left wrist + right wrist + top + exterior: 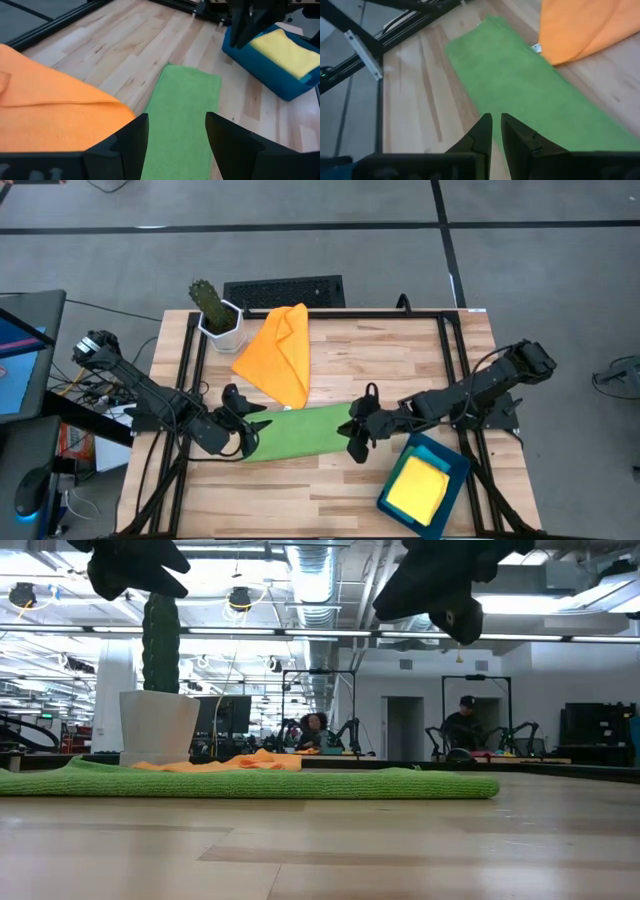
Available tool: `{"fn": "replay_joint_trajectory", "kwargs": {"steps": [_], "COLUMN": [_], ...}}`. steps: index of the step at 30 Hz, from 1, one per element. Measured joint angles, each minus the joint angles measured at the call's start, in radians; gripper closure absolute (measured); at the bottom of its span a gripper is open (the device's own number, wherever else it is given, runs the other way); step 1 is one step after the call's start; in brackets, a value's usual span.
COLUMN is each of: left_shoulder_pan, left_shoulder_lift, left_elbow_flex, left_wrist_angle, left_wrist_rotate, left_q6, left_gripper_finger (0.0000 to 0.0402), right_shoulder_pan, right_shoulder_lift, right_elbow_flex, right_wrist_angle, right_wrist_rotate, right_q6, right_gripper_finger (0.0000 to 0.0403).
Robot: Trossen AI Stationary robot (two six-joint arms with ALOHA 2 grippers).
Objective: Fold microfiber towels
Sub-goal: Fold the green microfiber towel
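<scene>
Green towel (pixel 300 434) lies folded, long axis across the desk (pixel 400 360) between released left hand (pixel 258 430) and nearly clenched, empty right hand (pixel 352 438); orange towel (pixel 280 352) beside it, yellow towel (pixel 418 488) in tray (pixel 456 465).

My overhead looks straight down, low one skims the tabletop; both wrist cameras (close in) share the green towel (pixel 185 115) ahead of their fingers

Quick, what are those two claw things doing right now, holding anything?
Left end effector: open, holding nothing, above one end of the green towel.
Right end effector: nearly closed, holding nothing, above the towel's other end.
</scene>
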Motion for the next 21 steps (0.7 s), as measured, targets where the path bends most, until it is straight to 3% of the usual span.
{"fn": "replay_joint_trajectory", "kwargs": {"steps": [4, 21], "left_shoulder_pan": [0.000, -0.001], "left_shoulder_lift": [0.000, 0.000], "left_elbow_flex": [0.000, 0.000], "left_wrist_angle": [0.010, 0.013], "left_wrist_rotate": [0.003, 0.008], "left_q6": [0.000, 0.013], "left_gripper_finger": [0.0212, 0.0212], "right_shoulder_pan": [-0.001, -0.009], "right_shoulder_lift": [0.000, 0.000], "right_elbow_flex": [0.000, 0.000], "right_wrist_angle": [0.000, 0.000], "right_wrist_rotate": [-0.045, -0.047], "right_q6": [0.000, 0.000], "right_gripper_finger": [0.0337, 0.0337]}}
